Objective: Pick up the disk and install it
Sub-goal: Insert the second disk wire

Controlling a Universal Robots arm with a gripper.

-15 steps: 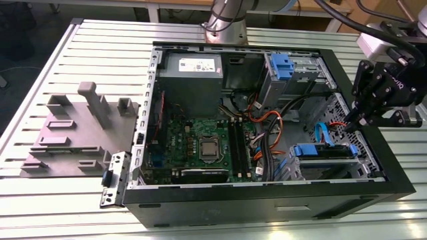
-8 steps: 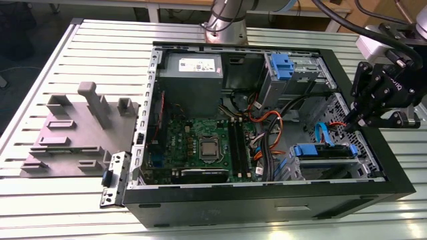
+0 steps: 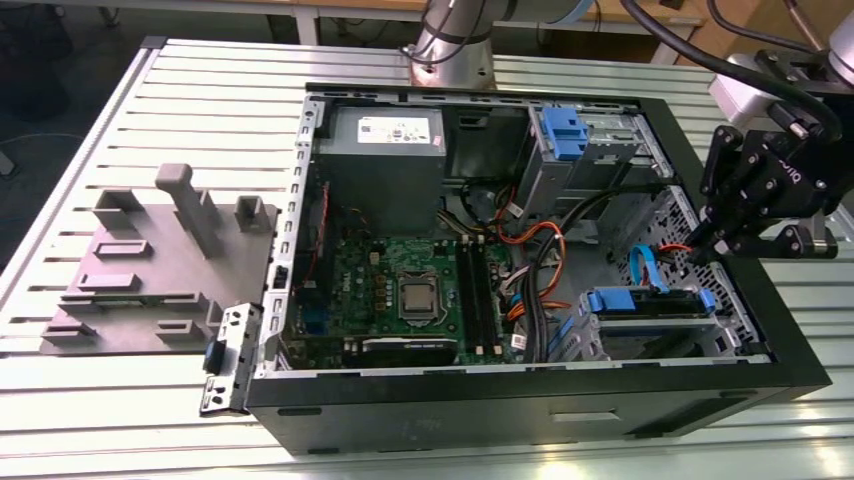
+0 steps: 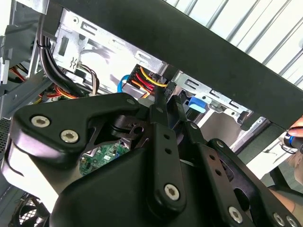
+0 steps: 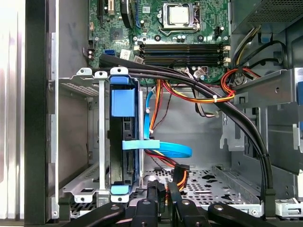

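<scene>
The disk (image 3: 651,303) sits edge-on in the metal drive cage (image 3: 727,335) at the front corner of the open computer case, on the exterior view's right. Its blue side rails show at both ends. In the first wrist view the disk (image 5: 124,151) stands in the cage slot with a blue tab above it and a blue cable running to its side. My gripper (image 3: 711,243) hangs above the case's right wall, just behind the cage, apart from the disk. Its fingers (image 5: 154,191) stand close together with a power connector between them. The second wrist view has the gripper (image 4: 171,111) over the case's inner wall.
The open case (image 3: 534,400) holds a motherboard (image 3: 400,290), a grey power supply (image 3: 380,150) and a bare blue bracket (image 3: 561,135) in the rear bay. Orange and black cables (image 5: 199,94) cross the middle. A grey fixture plate (image 3: 147,270) lies left. A hand (image 4: 296,137) shows beside the case.
</scene>
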